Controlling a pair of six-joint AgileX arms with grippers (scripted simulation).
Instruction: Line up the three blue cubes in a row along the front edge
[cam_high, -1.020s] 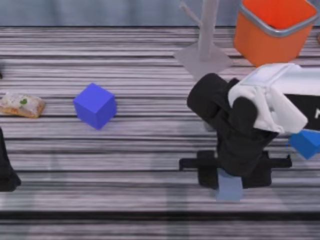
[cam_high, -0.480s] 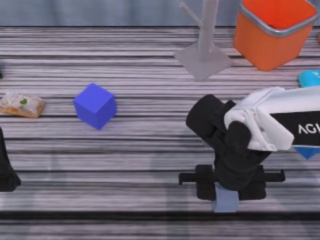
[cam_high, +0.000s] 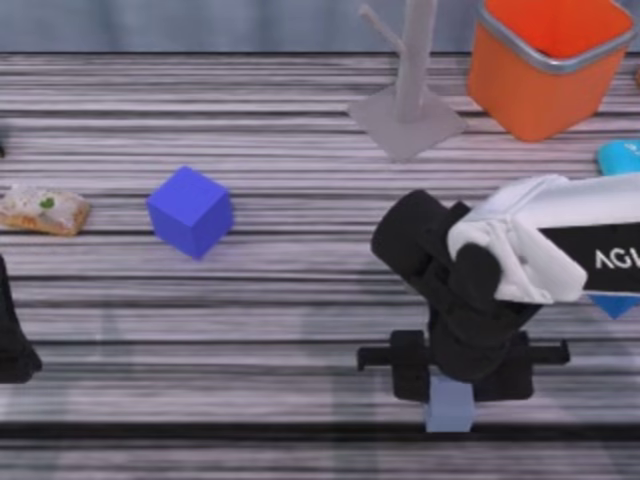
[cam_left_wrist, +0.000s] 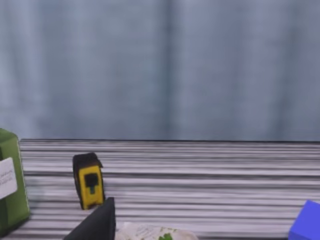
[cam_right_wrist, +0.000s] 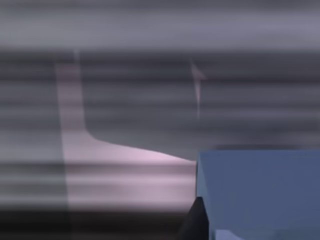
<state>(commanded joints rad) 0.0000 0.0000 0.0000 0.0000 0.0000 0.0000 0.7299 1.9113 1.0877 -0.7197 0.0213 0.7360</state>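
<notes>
Grey-blue small cube (cam_high: 449, 405) sits half-hidden under the right gripper (cam_high: 452, 388); fingers' state unclear.

Blue cubes: three — a large indigo-violet cube (cam_high: 190, 211), a small pale grey-blue cube (cam_high: 449, 408), and a royal-blue cube (cam_high: 611, 304) showing only as a corner under the right arm.
Cyan rounded object (cam_high: 618, 157): one.
Orange bucket (cam_high: 545, 60): one.
Grey stand (cam_high: 408, 95): one.
Toast slice (cam_high: 42, 210): one.
Tape measure (cam_left_wrist: 88, 180): one.
Green box (cam_left_wrist: 11, 188): one.
Arms: two.
</notes>
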